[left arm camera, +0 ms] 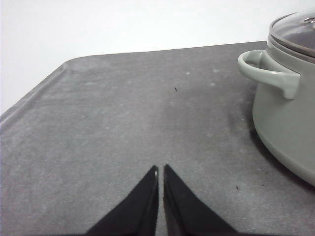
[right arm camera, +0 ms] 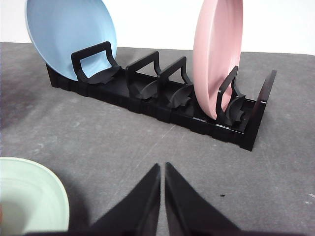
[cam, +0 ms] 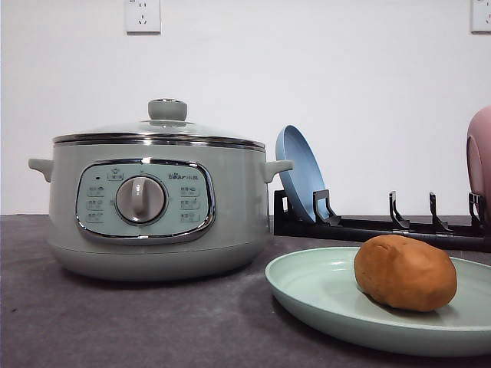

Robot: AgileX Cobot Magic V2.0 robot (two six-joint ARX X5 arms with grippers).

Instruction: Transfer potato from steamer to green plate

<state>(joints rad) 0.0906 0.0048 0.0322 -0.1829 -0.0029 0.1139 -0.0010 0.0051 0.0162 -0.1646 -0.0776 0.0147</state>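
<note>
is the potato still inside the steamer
No, the front view shows the potato lying on the green plate, to the right of the steamer, whose glass lid is on.

You had the potato (cam: 404,273) lying on the green plate (cam: 322,295) at the near right of the dark grey table (cam: 115,322), toward the plate's right side. The steamer (cam: 157,207) stood to the left, apart from the plate, its glass lid (cam: 157,130) on and its dial facing you. Behind the plate ran a black dish rack (cam: 383,226), with a blue plate (cam: 301,172) leaning in its left end and a pink dish (cam: 480,153) at the right edge.
</note>
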